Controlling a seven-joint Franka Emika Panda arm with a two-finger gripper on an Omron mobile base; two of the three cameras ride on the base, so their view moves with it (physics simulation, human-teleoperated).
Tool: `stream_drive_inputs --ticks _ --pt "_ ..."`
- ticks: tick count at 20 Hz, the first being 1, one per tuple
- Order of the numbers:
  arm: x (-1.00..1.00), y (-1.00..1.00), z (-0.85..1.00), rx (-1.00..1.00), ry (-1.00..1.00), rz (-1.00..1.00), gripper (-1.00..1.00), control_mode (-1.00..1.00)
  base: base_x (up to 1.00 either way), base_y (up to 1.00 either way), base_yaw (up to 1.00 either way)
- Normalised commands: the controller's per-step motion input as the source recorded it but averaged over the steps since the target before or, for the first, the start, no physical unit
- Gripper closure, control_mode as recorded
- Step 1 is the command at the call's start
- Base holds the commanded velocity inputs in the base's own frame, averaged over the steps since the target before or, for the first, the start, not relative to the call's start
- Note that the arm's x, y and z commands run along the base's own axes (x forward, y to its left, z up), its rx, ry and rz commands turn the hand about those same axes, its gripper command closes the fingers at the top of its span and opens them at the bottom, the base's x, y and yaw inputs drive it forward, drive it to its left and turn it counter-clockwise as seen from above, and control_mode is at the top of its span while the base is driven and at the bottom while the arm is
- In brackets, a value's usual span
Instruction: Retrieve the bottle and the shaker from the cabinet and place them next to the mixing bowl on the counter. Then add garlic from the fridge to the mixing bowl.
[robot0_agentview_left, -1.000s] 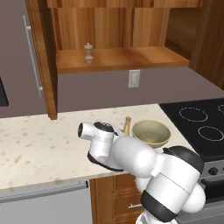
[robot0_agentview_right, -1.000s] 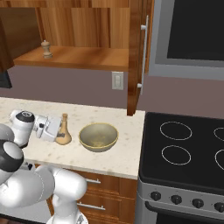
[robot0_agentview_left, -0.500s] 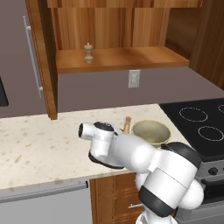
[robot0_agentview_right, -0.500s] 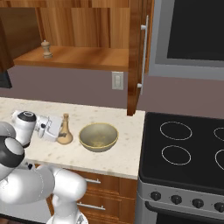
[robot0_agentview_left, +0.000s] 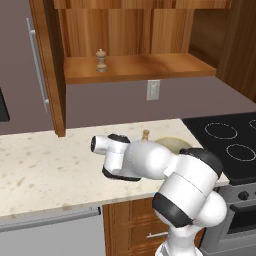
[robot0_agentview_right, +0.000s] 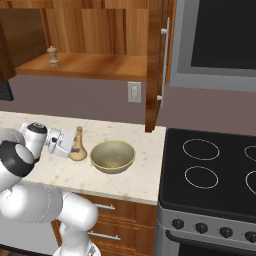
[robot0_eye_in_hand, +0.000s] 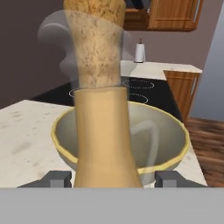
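Counting the task's things gave one bottle (robot0_agentview_right: 78, 145), one shaker (robot0_agentview_right: 52, 56) and one mixing bowl (robot0_agentview_right: 112, 156); no garlic could be seen.

The gripper (robot0_eye_in_hand: 113, 179) sat low over the counter (robot0_agentview_right: 135, 180), level with the bottle's base. In the hand view its two dark finger tips (robot0_eye_in_hand: 57, 178) stood wide apart, one on either side of the bottle (robot0_eye_in_hand: 103, 131), and the tan body filled most of the space between them. Whether the tips pressed on the bottle or only flanked it could not be told, since the contact points fell at the very bottom of that view. In the right base view the hand (robot0_agentview_right: 60, 142) lay just beside the bottle, which stood upright on the counter.

The mixing bowl (robot0_eye_in_hand: 127, 138) stood directly beyond the gripper, just behind the bottle and close to touching it. The shaker (robot0_agentview_left: 101, 60) stood well above the gripper and apart from it, on the open cabinet shelf (robot0_agentview_left: 135, 67).

In the left base view the arm's white links covered most of the bottle (robot0_agentview_left: 145, 134), leaving its top alone, and hid much of the bowl (robot0_agentview_left: 172, 145) as well. In the hand view the bottle's cork top ran off the upper edge, and the upper glass looked hazy and half transparent.
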Motion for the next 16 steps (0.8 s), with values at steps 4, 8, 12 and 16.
stream_drive_inputs --ticks 4,8,12,16 --pt "0.2 0.0 0.0 0.0 0.0 -0.01 1.0 -1.0 0.0 0.0 0.0" --pt "0.25 0.0 -0.01 -0.01 0.0 -0.01 1.0 -1.0 0.0 0.0 0.0" --pt "0.13 0.0 -0.16 0.0 0.0 -0.01 1.0 -1.0 0.0 0.0 0.0" --pt "0.0 0.0 -0.29 0.0 0.0 -0.01 1.0 -1.0 0.0 0.0 0.0"
